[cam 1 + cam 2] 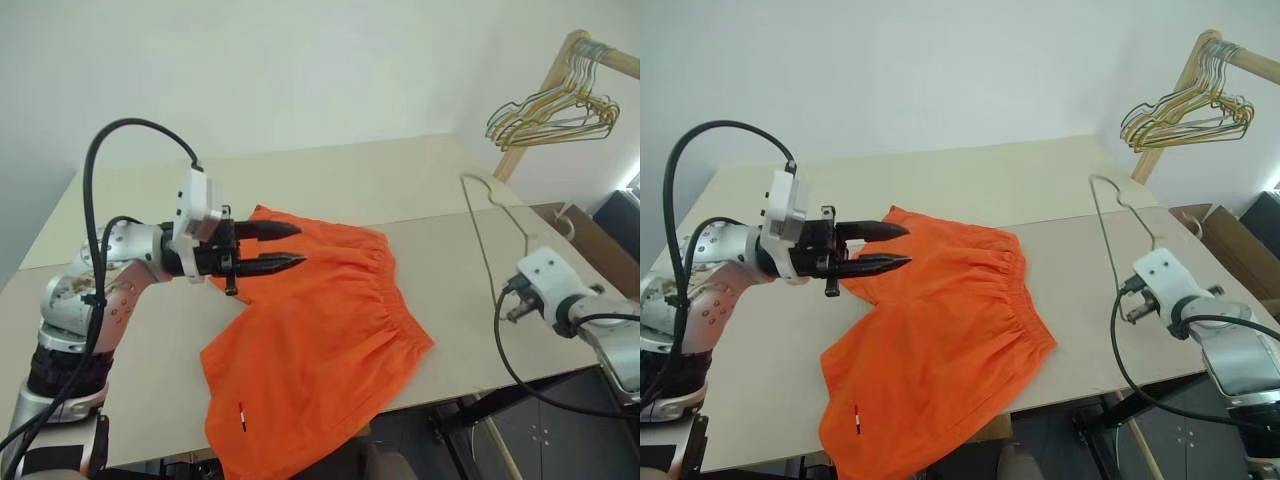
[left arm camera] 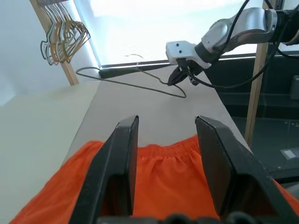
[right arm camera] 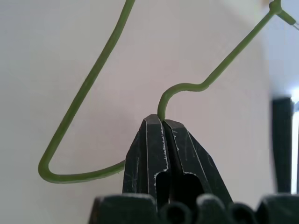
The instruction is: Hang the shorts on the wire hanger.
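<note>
1. Pale walls stand behind a light beige bench (image 1: 330,180), which carries everything in play.
2. On the right gripper (image 3: 162,122) the jaws are pressed together on the wire hanger (image 1: 478,225), pinching the thin wire where it curves just above the fingertips.
3. From that grip the hanger's dark olive-green wire runs out over the right part of the bench; its long side stretches toward the far edge, and its hook points toward the bench's right edge.
4. On the left gripper (image 1: 290,247) the jaws stand apart with nothing between them, the two black fingers (image 2: 122,158) pointing level toward the robot's right.
5. That gripper hangs just above the far-left part of the shorts (image 1: 330,330), and whether the fingers touch the cloth I cannot tell.
6. Bright orange, the shorts lie spread on the middle of the bench, the gathered waistband toward the right and one leg hanging over the near edge, where a small white-and-red tag (image 1: 241,416) shows.
7. Between the shorts and the hanger lies a strip of bare bench; they do not touch.
8. Beyond the far right corner a wooden rack (image 1: 545,90) holds a bunch of pale gold hangers (image 1: 555,112).
</note>
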You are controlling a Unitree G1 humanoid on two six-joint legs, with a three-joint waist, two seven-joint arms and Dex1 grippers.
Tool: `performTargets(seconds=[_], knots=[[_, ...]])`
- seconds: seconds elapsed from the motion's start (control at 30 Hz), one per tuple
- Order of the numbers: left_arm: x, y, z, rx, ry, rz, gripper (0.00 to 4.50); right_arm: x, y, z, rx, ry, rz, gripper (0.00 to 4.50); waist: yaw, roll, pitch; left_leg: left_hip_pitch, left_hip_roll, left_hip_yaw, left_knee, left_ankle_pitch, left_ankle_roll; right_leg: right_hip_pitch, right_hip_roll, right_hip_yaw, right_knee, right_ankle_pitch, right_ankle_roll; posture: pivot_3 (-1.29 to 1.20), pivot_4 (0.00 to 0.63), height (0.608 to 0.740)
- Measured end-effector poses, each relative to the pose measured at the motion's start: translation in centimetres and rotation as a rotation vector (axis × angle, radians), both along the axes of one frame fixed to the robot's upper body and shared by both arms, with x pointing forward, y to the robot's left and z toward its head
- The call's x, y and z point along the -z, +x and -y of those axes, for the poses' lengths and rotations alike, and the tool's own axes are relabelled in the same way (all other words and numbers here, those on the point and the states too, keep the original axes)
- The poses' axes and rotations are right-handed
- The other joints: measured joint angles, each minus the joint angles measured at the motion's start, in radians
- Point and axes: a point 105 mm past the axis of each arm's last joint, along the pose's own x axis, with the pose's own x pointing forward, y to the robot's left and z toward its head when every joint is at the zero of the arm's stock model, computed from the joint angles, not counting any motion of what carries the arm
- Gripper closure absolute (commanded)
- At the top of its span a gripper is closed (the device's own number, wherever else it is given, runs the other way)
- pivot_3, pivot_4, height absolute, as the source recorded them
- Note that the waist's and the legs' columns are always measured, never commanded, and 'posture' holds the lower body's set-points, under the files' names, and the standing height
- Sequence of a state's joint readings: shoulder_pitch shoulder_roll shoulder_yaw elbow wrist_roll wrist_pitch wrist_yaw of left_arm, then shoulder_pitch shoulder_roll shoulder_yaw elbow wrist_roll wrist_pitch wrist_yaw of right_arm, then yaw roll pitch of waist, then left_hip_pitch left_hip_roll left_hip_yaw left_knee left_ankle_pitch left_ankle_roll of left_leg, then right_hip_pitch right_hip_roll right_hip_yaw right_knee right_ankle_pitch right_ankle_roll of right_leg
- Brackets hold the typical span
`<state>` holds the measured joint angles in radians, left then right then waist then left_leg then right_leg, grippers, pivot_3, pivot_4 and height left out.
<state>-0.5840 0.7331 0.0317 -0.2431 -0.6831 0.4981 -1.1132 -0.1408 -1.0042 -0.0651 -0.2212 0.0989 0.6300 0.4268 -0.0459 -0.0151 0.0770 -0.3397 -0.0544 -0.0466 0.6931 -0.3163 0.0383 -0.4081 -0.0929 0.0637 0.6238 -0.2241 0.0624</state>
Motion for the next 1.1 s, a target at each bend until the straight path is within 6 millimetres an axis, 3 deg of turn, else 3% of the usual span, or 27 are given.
performTargets(seconds=[0.2,0.37,0.47,0.57,0.77,1.07,1.1], knots=[[-1.3,2.4,0.3,-0.026,0.023,-0.005,2.41,-4.6,-0.6,-4.6,-0.392,-0.352,0.262,4.49,-0.013,0.000,-0.002,-0.004,-0.001,0.002,0.002,0.001,-0.001,-0.002,-0.001,0.001,0.000,0.001,0.002,-0.16,0.000,0.740],[-3.7,4.3,0.0,-0.064,0.041,0.002,2.41,-8.1,0.2,-6.2,-0.595,-0.756,0.501,4.49,-0.034,-0.001,-0.005,-0.009,-0.001,0.003,0.003,0.005,-0.009,-0.011,-0.001,0.003,0.001,0.002,0.002,-0.18,0.000,0.740],[-4.5,4.9,0.0,-0.065,0.043,0.008,2.41,-9.1,0.7,-7.1,-0.681,-0.897,0.599,4.49,-0.058,0.000,-0.007,-0.013,-0.001,0.004,0.002,0.007,-0.013,-0.016,0.000,0.004,0.001,0.002,0.001,-0.19,0.000,0.740],[-3.7,5.5,0.2,-0.063,0.080,-0.024,1.89,-8.8,1.1,-7.8,-0.762,-0.990,0.629,4.50,-0.078,0.000,-0.007,-0.014,-0.001,0.004,0.003,0.008,-0.013,-0.016,0.000,0.005,0.002,0.002,0.001,-0.19,0.000,0.740],[-1.1,5.9,1.3,-0.046,0.214,-0.064,0.02,-8.4,1.5,-9.5,-0.862,-1.039,0.683,4.50,-0.114,0.000,-0.008,-0.014,-0.001,0.004,0.004,0.007,-0.012,-0.015,0.000,0.006,0.003,0.003,0.002,-0.20,0.000,0.740],[2.2,5.1,3.0,-0.037,0.423,-0.116,0.01,-8.9,2.1,-10.5,-0.890,-1.070,0.723,4.50,-0.146,0.001,-0.008,-0.013,-0.001,0.004,0.005,0.005,-0.007,-0.015,0.000,0.007,0.006,0.003,0.002,-0.20,0.000,0.740],[2.4,5.2,3.0,-0.046,0.436,-0.124,0.19,-8.9,2.1,-10.6,-0.894,-1.071,0.726,4.50,-0.148,0.001,-0.008,-0.013,-0.001,0.003,0.005,0.005,-0.008,-0.015,0.000,0.007,0.006,0.003,0.002,-0.20,0.000,0.740]])
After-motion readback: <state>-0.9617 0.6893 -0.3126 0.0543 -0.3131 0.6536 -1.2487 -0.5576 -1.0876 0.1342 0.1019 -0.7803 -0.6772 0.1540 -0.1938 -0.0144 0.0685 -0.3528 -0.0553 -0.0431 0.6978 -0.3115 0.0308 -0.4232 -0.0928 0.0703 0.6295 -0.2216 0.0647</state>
